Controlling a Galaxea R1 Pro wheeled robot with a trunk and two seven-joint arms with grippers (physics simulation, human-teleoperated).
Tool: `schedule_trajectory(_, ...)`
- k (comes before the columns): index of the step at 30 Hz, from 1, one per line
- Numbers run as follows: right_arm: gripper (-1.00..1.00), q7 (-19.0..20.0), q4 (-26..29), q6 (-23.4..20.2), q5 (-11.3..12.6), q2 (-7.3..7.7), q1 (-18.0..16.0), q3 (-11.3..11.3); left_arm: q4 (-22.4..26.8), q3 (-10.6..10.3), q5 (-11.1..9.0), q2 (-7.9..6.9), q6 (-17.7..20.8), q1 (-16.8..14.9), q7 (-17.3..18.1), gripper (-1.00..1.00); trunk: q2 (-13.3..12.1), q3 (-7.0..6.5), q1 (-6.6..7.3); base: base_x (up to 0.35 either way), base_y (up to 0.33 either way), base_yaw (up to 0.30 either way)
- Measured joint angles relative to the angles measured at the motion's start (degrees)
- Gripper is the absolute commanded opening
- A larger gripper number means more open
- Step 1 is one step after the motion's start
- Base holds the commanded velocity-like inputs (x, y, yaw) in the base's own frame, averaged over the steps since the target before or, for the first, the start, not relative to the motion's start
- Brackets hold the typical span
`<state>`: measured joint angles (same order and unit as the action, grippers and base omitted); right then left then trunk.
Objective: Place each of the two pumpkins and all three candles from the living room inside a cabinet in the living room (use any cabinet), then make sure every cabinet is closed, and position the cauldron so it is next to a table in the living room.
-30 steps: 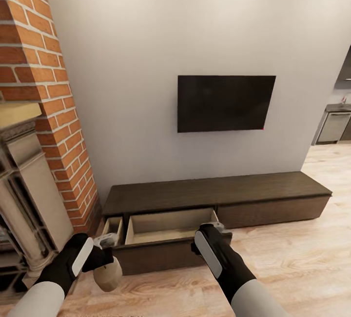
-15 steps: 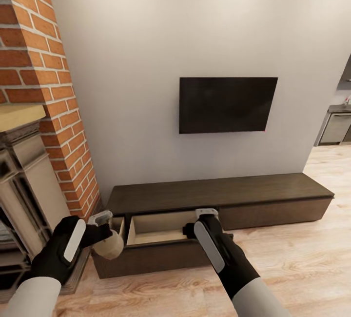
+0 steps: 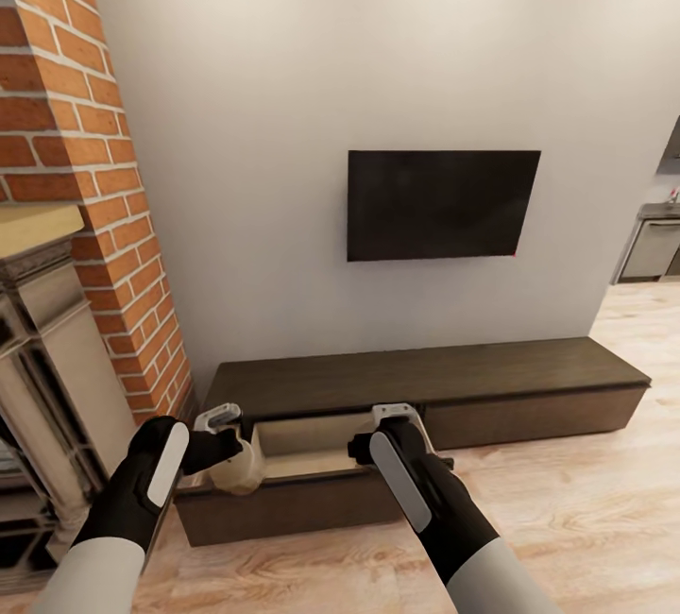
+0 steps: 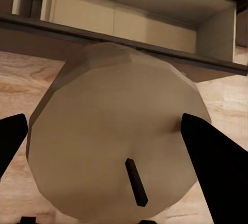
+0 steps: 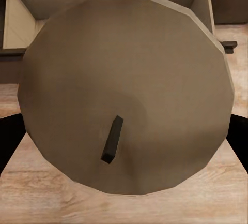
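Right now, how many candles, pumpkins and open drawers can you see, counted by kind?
Candles: 2, the left candle in the left end effector and the right candle in the right end effector
Pumpkins: 0
Open drawers: 1, the open drawer of the cabinet
Total: 3

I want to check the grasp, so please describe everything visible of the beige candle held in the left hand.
The stubby beige-tan cylindrical candle has a faceted, matte, wax-like body and a flat round top with a short dark wick. It is unlit. The left hand is shut on it, with a black finger on each side of its body. In the head view it hangs tilted at the front left corner of the open pale-wood drawer of the long dark-brown cabinet. Whether it touches the drawer is unclear.
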<state>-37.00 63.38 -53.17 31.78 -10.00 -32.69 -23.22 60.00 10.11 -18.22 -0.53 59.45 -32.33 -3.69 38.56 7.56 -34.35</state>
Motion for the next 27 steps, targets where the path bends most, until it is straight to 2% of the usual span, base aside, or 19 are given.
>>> schedule_trajectory(24, -1.00, -0.05, -0.02, -0.05, 0.31, 0.00, 0.01, -0.30, 0.02, -0.01, 0.13, -0.09, -0.02, 0.03, 0.00, -1.00, -0.01, 0.00, 0.00, 0.329, 0.000, 0.000)
schedule_trajectory(26, -1.00, -0.04, -0.10, -0.05, 2.03, 0.00, 0.01, -0.51, 0.02, -0.03, 0.14, -0.07, -0.02, 0.02, -0.01, -1.00, -0.01, 0.01, 0.00, 0.331, 0.000, 0.000)
schedule_trajectory(27, -1.00, -0.02, -0.31, -0.03, 3.89, 0.00, 0.00, -0.59, 0.02, -0.02, 0.10, -0.05, -0.02, 0.04, 0.00, -1.00, -0.01, 0.01, 0.00, 0.331, 0.000, 0.000)
